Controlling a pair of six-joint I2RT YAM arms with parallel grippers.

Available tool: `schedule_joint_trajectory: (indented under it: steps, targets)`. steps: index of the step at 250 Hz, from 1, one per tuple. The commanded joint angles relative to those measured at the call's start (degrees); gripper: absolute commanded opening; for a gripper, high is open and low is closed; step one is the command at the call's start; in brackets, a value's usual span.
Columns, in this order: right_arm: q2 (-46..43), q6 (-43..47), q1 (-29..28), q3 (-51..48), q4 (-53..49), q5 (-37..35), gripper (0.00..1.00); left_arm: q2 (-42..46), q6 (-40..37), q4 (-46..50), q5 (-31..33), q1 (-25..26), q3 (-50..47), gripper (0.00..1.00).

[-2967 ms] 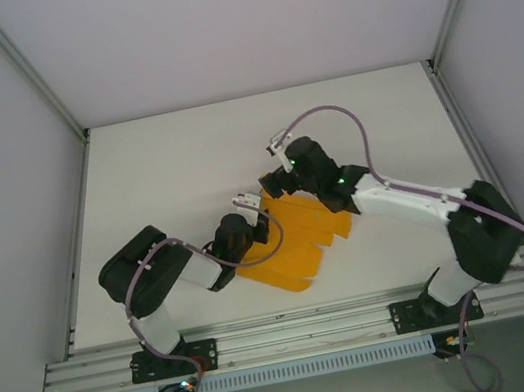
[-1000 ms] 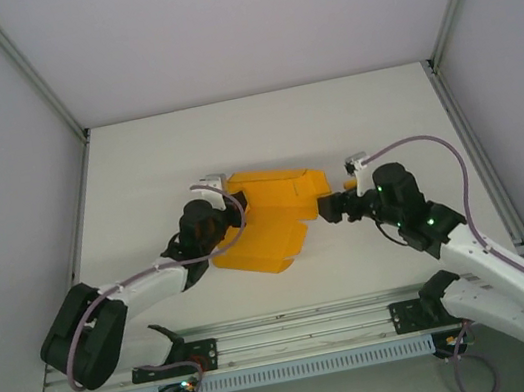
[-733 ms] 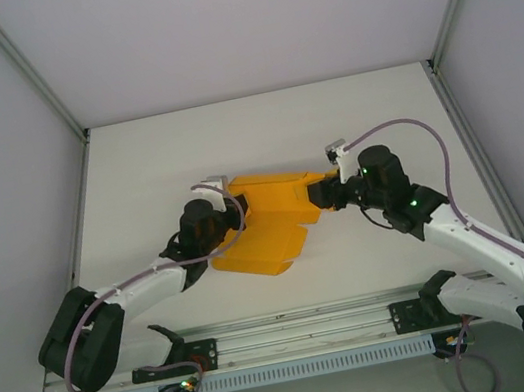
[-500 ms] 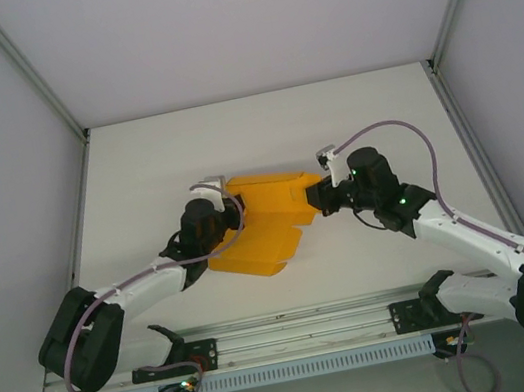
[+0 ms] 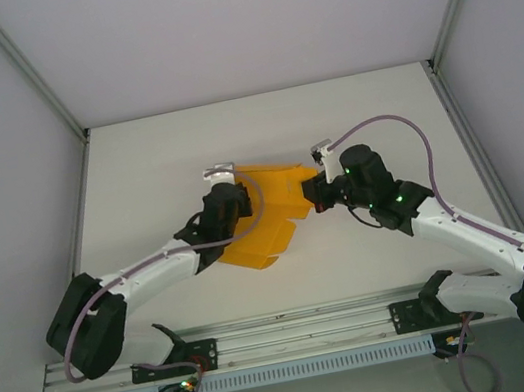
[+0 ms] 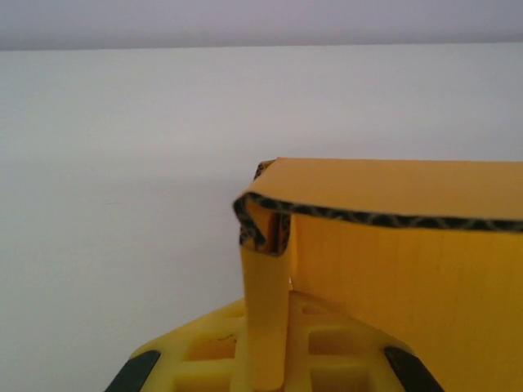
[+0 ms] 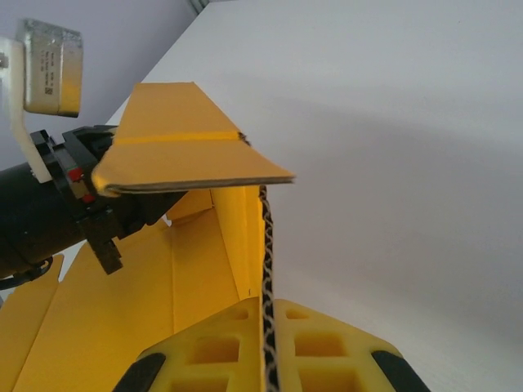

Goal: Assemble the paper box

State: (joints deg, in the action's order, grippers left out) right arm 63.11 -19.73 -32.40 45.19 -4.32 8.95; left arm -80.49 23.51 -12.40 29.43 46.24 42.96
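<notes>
Two grippers hold one orange-yellow thin card sheet (image 5: 266, 228), die-cut with flaps and partly folded. The sheet sits near the middle of the white worktop (image 5: 153, 154), between the two arms. Its near panel lies low toward the arm bases, and its far flaps are raised.

1. Left gripper (image 5: 234, 199): pressed together on the left edge of the sheet. In the left wrist view, a narrow card strip (image 6: 263, 310) runs upright between the yellow ribbed pads (image 6: 204, 363) of the left gripper (image 6: 265, 363). Above it, a folded panel (image 6: 409, 269) stands with its corrugated cut edge exposed.

2. Right gripper (image 5: 316, 193): pinching the right edge of the sheet. In the right wrist view, the cut edge of the card stands vertically between the yellow pads (image 7: 212, 351) of the right gripper (image 7: 268, 359). A creased flap (image 7: 184, 151) juts out above the pads, roughly level. The black body of the left gripper (image 7: 73, 204) shows behind that flap.

The two grippers face each other across the sheet.
</notes>
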Motion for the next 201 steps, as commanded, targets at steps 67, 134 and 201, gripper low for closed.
schedule_joint_trajectory:
  steps: [67, 134, 201]
  targets:
    - [-2.6, -0.1, 0.3, 1.4, -1.0, -0.3, 0.0, -1.9, 0.5, 13.6, 23.1, -4.4, 0.6, 0.07]
    - [-2.6, 2.0, 0.3, 0.3, -1.9, 1.5, 0.47, 13.3, -7.6, -14.6, -1.5, -4.2, -16.2, 0.0]
    - [-9.4, 1.9, 0.3, -2.8, 1.2, -5.1, 0.95, 20.2, -7.2, -12.2, -1.2, -3.0, -20.1, 0.0]
